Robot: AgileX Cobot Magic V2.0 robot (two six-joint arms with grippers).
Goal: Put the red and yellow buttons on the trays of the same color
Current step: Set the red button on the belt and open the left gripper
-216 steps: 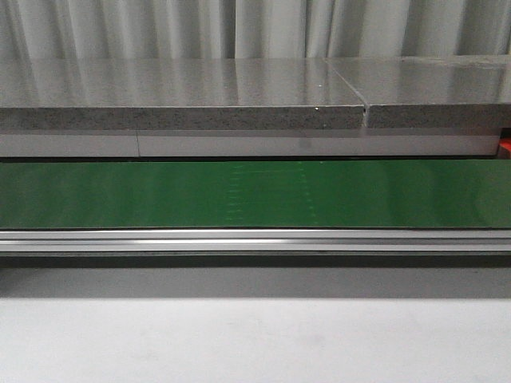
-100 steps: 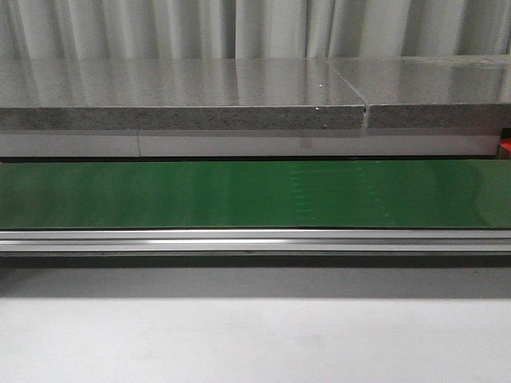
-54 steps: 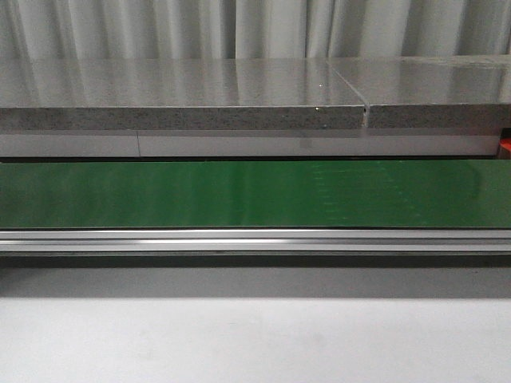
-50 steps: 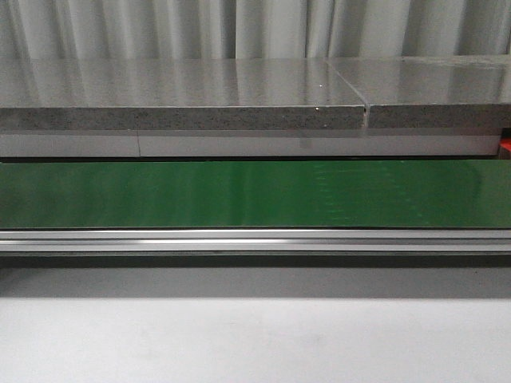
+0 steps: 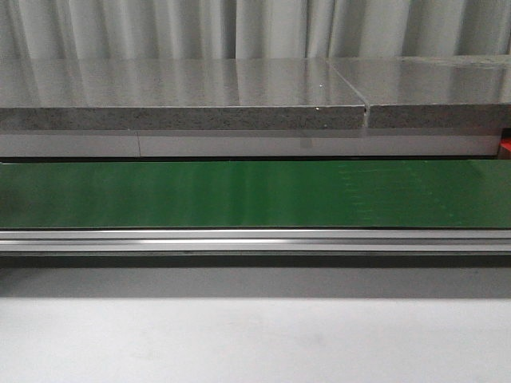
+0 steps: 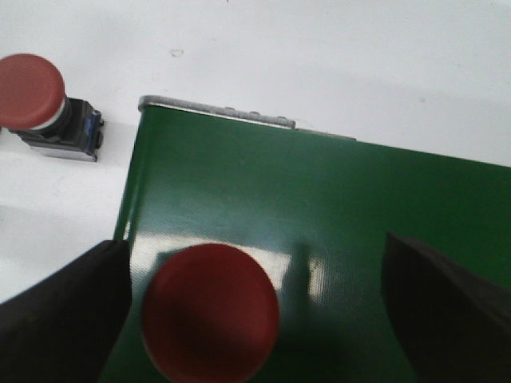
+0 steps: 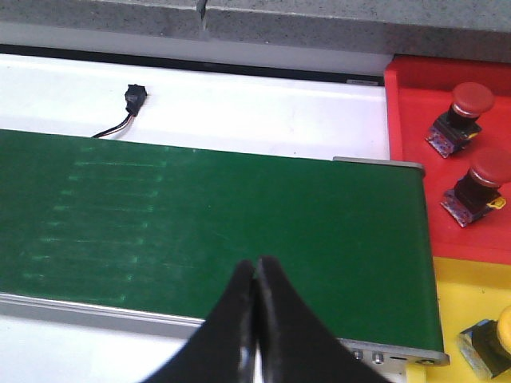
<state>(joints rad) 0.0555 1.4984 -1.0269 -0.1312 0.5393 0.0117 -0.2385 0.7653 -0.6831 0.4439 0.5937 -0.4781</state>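
Front view: the green belt (image 5: pixel 255 194) is showing nothing. Left wrist view: the left pincer (image 6: pixel 255 311) is hanging wide around a red button (image 6: pixel 210 311), seemingly the pickup step; closing comes next. Right wrist view: the right pincer (image 7: pixel 255 319) is sitting closed and empty, 2 red buttons (image 7: pixel 461 108) lying in the red tray (image 7: pixel 415 159).

Left pincer (image 6: pixel 247 319) spread wide; right pincer (image 7: pixel 255 319) closed (fingertips touching, nothing between).

A green conveyor belt (image 5: pixel 255 194) runs across the front view, edged on its near side by a silver metal rail (image 5: pixel 255 240). Behind it lies a grey speckled stone slab (image 5: pixel 184 96) split by 1 seam, with pale curtains (image 5: pixel 239 28) beyond. A small black connector (image 7: pixel 134 97) with thin wires lies on the white tabletop (image 7: pixel 239 112).
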